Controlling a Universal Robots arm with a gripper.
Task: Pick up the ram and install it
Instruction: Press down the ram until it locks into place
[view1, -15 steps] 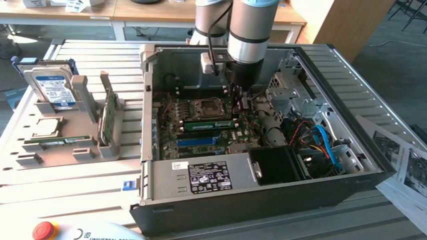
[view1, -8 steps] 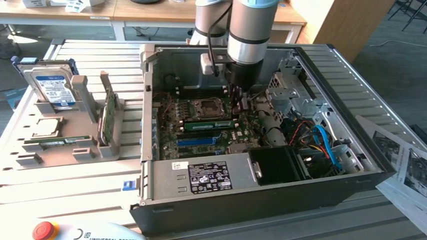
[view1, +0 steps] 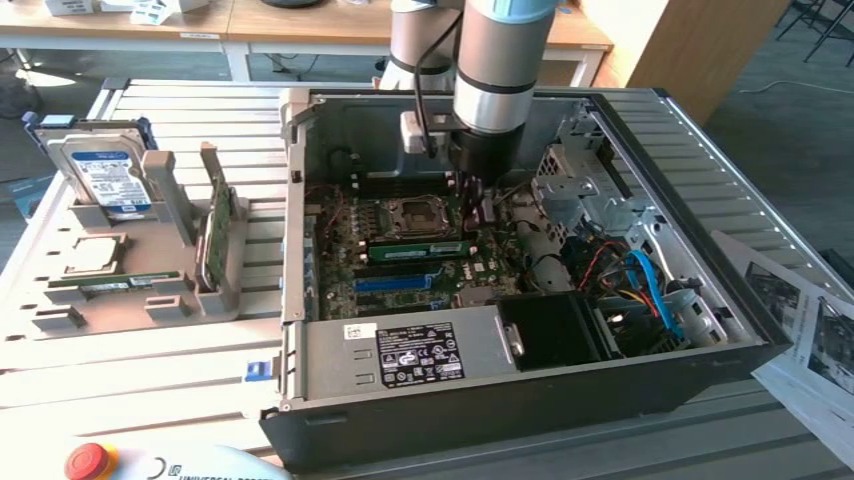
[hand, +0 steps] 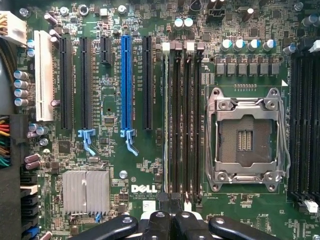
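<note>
Exterior view: arm reaching down into an open PC case on a slatted tabletop. Gripper low over the motherboard, near the CPU socket. One ram lies seated flat just below the socket. On the exterior view's left, a grey fixture holds a hard drive, a green card on edge and a second ram.

Wrist view: fingers pinched shut together, empty, poised over the end of the memory slots beside the socket. Blue slot further off.

Judgement: pressing work; keep the shut fingers square over the stick's edge and push straight down, evenly, until the latches catch.
</note>
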